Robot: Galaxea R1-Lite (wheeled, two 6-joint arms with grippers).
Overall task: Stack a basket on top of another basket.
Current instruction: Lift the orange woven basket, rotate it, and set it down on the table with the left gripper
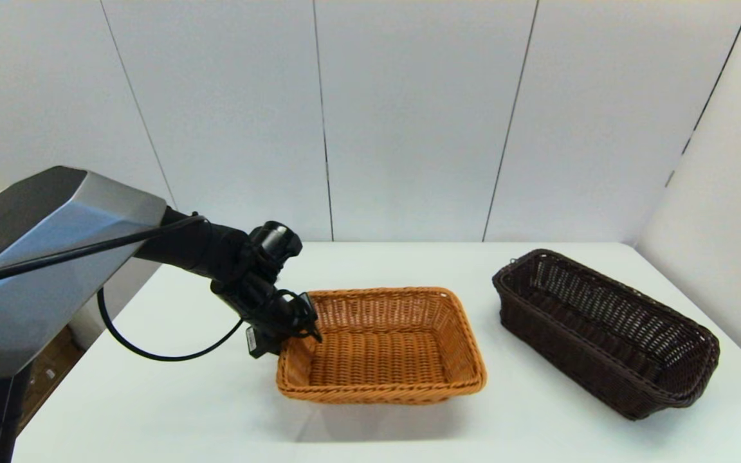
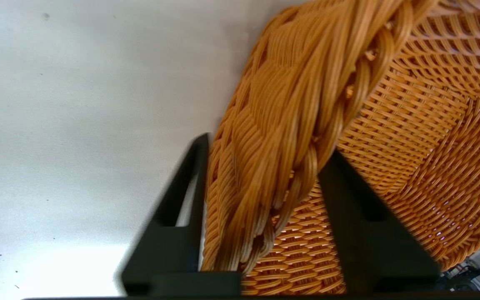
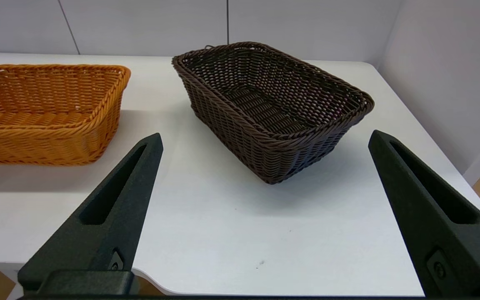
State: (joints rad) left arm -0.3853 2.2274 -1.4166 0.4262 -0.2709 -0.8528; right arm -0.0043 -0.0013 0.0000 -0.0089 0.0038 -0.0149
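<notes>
The orange-tan basket point(image 1: 380, 388) sits mid-table with a wide shadow under its front side. My left gripper point(image 1: 293, 331) is partly open around its left braided rim. In the left wrist view the gripper point(image 2: 265, 146) has one black finger on the outside of the wall and the other inside the orange-tan basket point(image 2: 411, 125). The dark brown basket point(image 1: 576, 360) rests on the table to the right, apart from the orange one, and nothing holds it. My right gripper point(image 3: 265, 134) hangs open near the table's front edge, short of the dark basket point(image 3: 240, 125), with the orange basket point(image 3: 48, 141) off to one side.
The white table point(image 1: 184, 399) ends at white wall panels point(image 1: 409, 128) behind and to the right. A black cable point(image 1: 152, 355) loops under the left arm. The right arm is outside the head view.
</notes>
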